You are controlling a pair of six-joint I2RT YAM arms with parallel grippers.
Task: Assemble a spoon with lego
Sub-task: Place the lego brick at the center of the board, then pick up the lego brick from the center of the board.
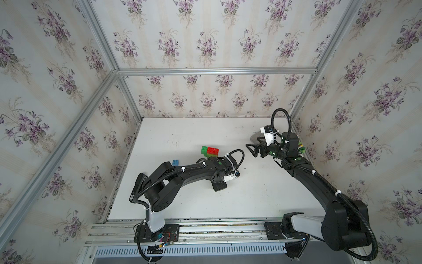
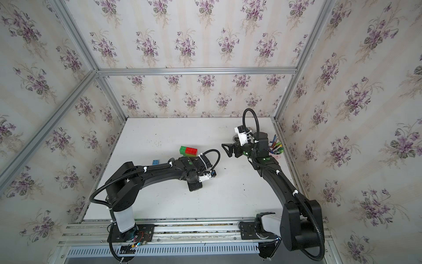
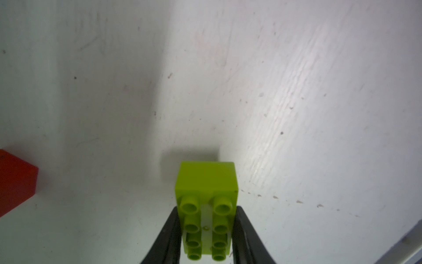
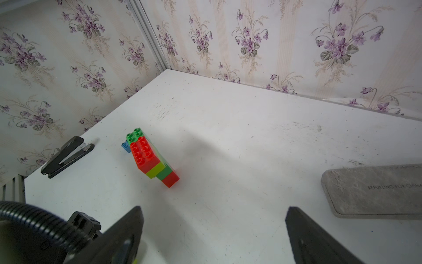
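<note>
The part-built spoon (image 1: 210, 150) (image 2: 189, 150) (image 4: 150, 157) lies on the white table, with red, dark green and lime bricks joined together. A small blue brick (image 1: 175, 162) (image 4: 125, 146) lies loose to its left. My left gripper (image 3: 206, 209) is shut on a lime lego brick (image 3: 206, 182), which is low over the table with its studs facing the camera. A red brick (image 3: 16, 180) sits off to one side of it. The left arm hides its own fingers in both top views. My right gripper (image 1: 252, 148) (image 4: 213, 212) hangs open and empty, to the right of the spoon.
A black stapler (image 4: 66, 157) lies at the table's left edge. A grey flat case (image 4: 374, 189) lies at the back right. A cup of pens (image 2: 276, 148) stands by the right wall. Wallpapered walls close in the left, back and right sides.
</note>
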